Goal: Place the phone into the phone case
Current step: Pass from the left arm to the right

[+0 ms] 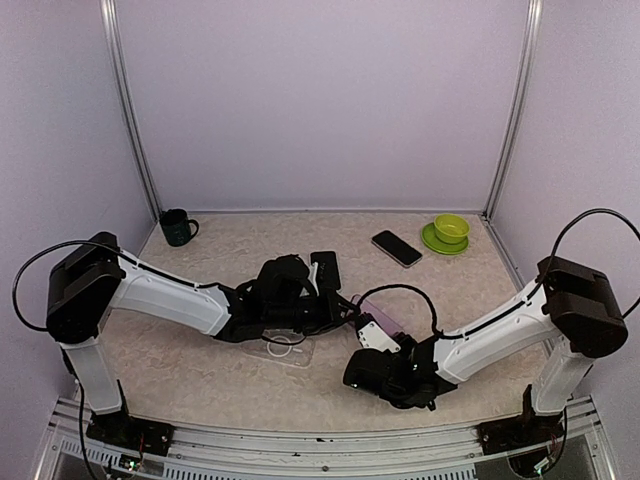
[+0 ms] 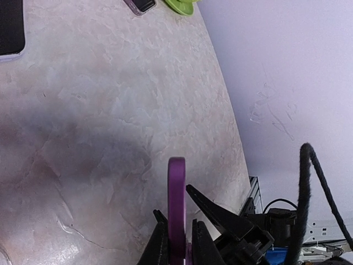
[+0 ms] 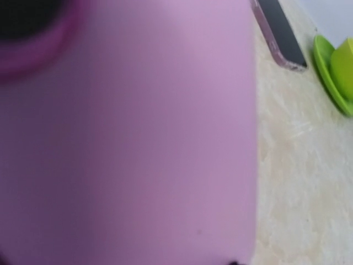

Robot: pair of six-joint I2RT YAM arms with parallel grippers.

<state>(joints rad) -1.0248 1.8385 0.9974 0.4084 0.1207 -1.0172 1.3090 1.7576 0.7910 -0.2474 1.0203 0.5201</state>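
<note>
My left gripper (image 1: 345,308) (image 2: 177,229) is shut on the edge of a purple flat piece (image 1: 385,322) (image 2: 176,193), by its look the phone, and holds it edge-up above the table. My right gripper (image 1: 372,342) is at the phone's near end. One of its black fingers (image 2: 220,212) lies beside the phone. In the right wrist view the purple face (image 3: 143,143) fills the picture and hides my right fingers. A dark phone (image 1: 325,268) (image 2: 11,27) lies flat behind the left gripper. Another phone (image 1: 397,248) (image 3: 278,33) lies further back.
A clear case (image 1: 285,350) lies on the table under the left wrist. A green cup on a green saucer (image 1: 447,235) (image 3: 333,66) stands at the back right, and a dark mug (image 1: 178,227) at the back left. Metal posts and lilac walls enclose the table.
</note>
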